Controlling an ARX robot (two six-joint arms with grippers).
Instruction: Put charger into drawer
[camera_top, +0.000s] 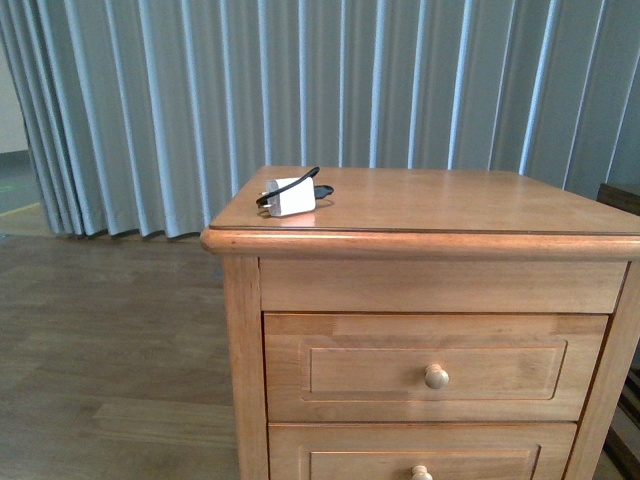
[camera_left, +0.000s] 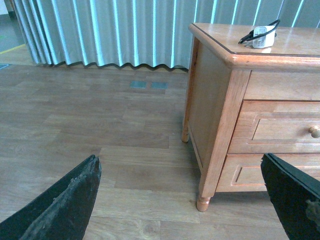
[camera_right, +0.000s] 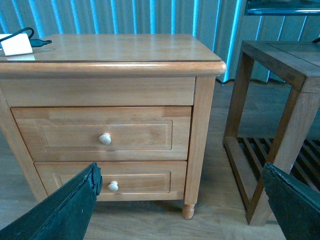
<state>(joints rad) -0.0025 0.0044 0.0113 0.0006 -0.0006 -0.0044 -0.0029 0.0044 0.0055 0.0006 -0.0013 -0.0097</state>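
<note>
The task looks to be at its very first step: the charger (camera_top: 290, 197) lies on the top of the wooden cabinet (camera_top: 450, 205), near the front left corner, with its black cable looped around it, and nothing touches it. The drawer (camera_top: 360, 370), the upper one, is fully shut, so I judge that it must be opened before the charger can go inside. The left gripper (camera_left: 178, 161) is out in front of the cabinet, toward its left, well apart from it, its 2 fingers spread wide and holding nothing. The right gripper (camera_right: 181, 167) faces the cabinet front, also spread wide and empty. The next move probably calls for one claw to close around the round knob (camera_top: 436, 376) and pull straight out. The right arm seems better placed for this, and the left arm for the charger. By count I see 1 charger, 1 cabinet, 2 drawers, namely the upper one and the lower drawer (camera_top: 350, 462), 2 knobs, 2 grippers, and 1 dark wooden side table (camera_right: 280, 55) to the right of the cabinet.
</note>
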